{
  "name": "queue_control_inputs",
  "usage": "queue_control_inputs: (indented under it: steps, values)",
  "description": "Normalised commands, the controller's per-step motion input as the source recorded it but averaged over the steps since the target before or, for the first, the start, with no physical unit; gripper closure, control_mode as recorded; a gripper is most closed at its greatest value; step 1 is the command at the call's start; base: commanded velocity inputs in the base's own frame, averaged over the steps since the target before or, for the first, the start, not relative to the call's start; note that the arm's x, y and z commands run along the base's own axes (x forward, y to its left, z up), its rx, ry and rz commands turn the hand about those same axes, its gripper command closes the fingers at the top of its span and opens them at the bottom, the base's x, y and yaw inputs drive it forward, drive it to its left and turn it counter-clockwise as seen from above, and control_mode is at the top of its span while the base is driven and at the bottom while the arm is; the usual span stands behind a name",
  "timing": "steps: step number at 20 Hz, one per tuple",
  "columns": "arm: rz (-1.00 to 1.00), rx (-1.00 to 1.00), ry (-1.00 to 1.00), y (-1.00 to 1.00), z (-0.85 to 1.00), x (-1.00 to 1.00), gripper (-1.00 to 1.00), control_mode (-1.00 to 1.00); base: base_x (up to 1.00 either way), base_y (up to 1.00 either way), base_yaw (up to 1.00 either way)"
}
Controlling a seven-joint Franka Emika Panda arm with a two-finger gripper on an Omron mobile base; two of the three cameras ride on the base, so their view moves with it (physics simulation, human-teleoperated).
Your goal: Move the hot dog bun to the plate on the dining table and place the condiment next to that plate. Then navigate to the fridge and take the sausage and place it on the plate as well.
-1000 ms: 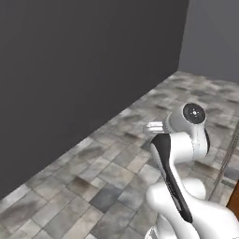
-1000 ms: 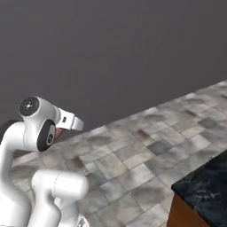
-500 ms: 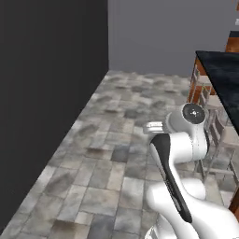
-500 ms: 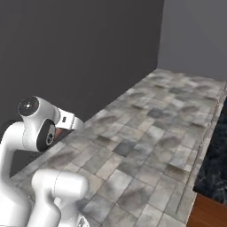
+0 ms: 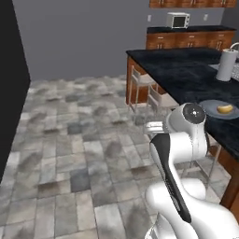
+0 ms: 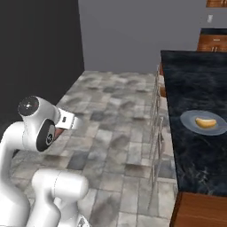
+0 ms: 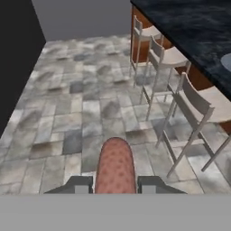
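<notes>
Item: sausage (image 7: 116, 165), reddish-brown, short. Location: clamped between the two dark fingertips of the gripper (image 7: 116, 185), jutting forward past them, carried over the tiled floor (image 7: 81, 113) short of the dining table (image 6: 199, 84). Gripper condition: closed on the sausage, a tip on either flank.

Item: plate (image 6: 188, 119), pale grey-blue, on the dining table near its floor-side edge. Contents: hot dog bun (image 6: 206, 123), lying at the plate's centre. The condiment cannot be made out.

Item: stools (image 7: 194, 108), pale-seated, ranged along the table's floor-side edge, between the robot and the plate.

Item: paper-towel roll (image 5: 225, 65), white, upright, farther back on the table than the plate.

Hazards, judged:
- The grip is on a round, narrow body; a jolt while the base drives could let it slide out onto the floor.
- The stools crowd the table's side; base or arm could strike one on approach.
- The bun fills the plate's middle; a release directly above could nudge it, or send the sausage rolling over the rim onto the stone.
</notes>
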Motion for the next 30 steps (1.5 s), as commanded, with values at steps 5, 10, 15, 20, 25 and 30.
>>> queue_control_inputs:
  steps: [5,10,15,20,25,30]
  values:
    - [0.00,0.00,0.00,0.00,0.00,0.00,1.00,1.00,0.85,0.38,-0.67]
    - [0.00,0.00,0.00,0.00,0.00,0.00,1.00,1.00,0.55,0.63,-0.71]
    - [0.00,0.00,0.00,0.00,0.00,0.00,1.00,1.00,0.53,0.67,-0.71]
    - [0.00,0.00,0.00,0.00,0.00,0.00,1.00,1.00,0.54,0.70,-0.70]
    - [0.00,0.00,0.00,0.00,0.00,0.00,1.00,1.00,0.53,0.70,-0.68]
    - [0.00,0.00,0.00,0.00,0.00,0.00,1.00,1.00,0.63,0.50,-0.65]
